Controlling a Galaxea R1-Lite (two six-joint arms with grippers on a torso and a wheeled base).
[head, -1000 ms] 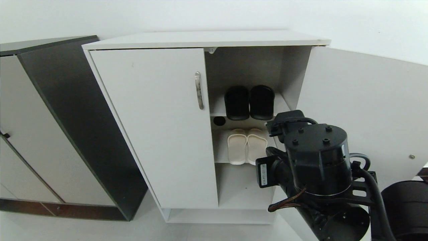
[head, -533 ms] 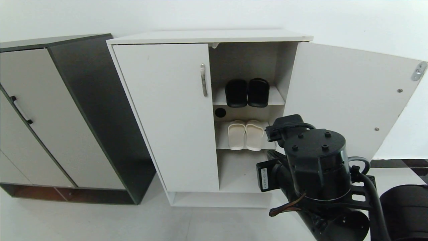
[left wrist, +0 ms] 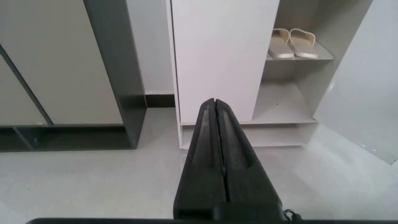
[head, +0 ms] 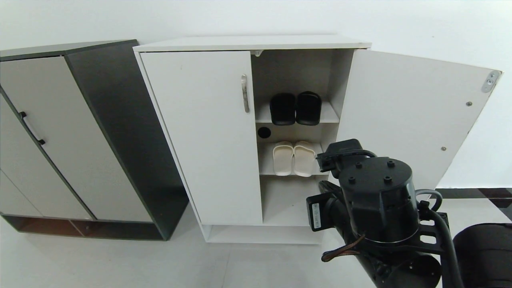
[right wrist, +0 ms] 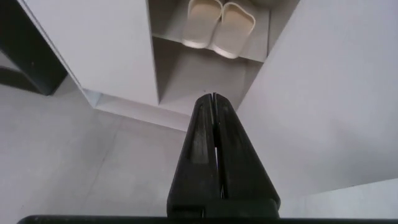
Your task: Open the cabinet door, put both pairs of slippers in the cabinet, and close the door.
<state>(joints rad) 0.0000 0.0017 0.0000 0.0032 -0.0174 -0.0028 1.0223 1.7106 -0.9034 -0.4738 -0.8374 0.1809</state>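
The white cabinet (head: 200, 132) stands with its right door (head: 408, 116) swung wide open and its left door shut. A black pair of slippers (head: 295, 108) sits on the upper shelf. A cream pair of slippers (head: 293, 158) (left wrist: 301, 43) (right wrist: 221, 25) sits on the middle shelf. My right arm (head: 372, 200) is low in front of the open compartment. My right gripper (right wrist: 214, 102) is shut and empty, held above the floor before the cabinet's base. My left gripper (left wrist: 215, 106) is also shut and empty, in front of the closed left door.
A dark grey cabinet (head: 80, 136) with light doors stands to the left of the white cabinet, with a gap between them. The lowest shelf (left wrist: 280, 106) of the open compartment is bare. Light grey floor (head: 120, 264) spreads in front of both cabinets.
The whole head view has shifted: the cabinet now looks smaller and farther off, so the camera has backed away. The slippers and the open door have not moved.
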